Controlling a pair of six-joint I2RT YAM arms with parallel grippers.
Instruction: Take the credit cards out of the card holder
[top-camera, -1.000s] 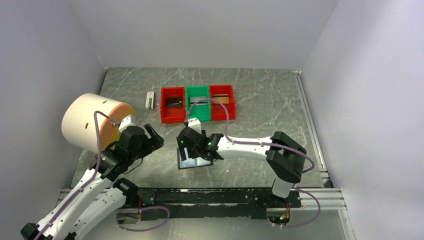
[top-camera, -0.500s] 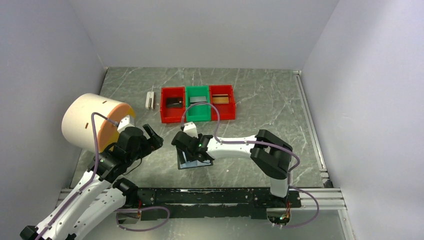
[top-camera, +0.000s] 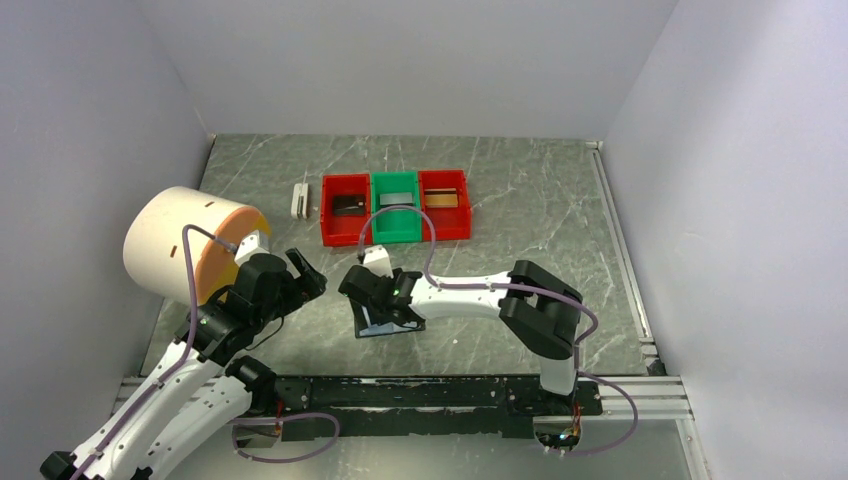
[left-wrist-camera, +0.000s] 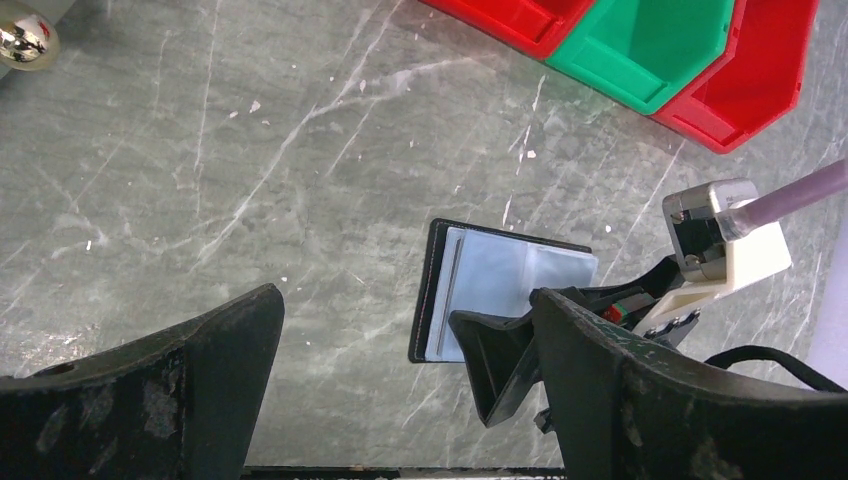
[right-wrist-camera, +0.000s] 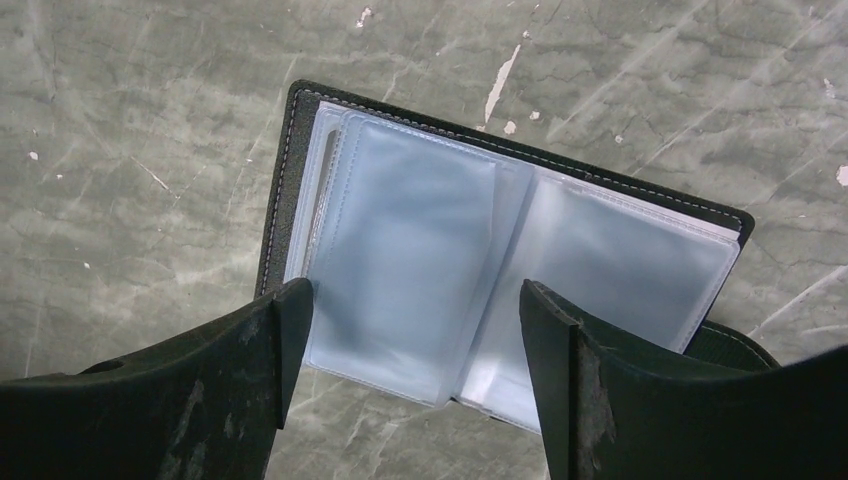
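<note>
A robotics lab test cell: plain white walls (top-camera: 400, 60) box in a grey marbled desk (top-camera: 520, 200), where a cabled left arm (top-camera: 170, 385) and right arm (top-camera: 470, 293) are bolted by a metal rail (top-camera: 645, 398).

Card holder (right-wrist-camera: 420, 250) flat on table (top-camera: 530, 210) — bins (top-camera: 397, 236) well behind it.

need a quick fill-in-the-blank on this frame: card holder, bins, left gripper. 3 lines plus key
1. The card holder lies ___ on the table, clear pockets facing up.
2. The middle bin in the row of three is ___.
3. The left gripper, jaws apart, holds ___.
Missing words: open; green; nothing.
</note>
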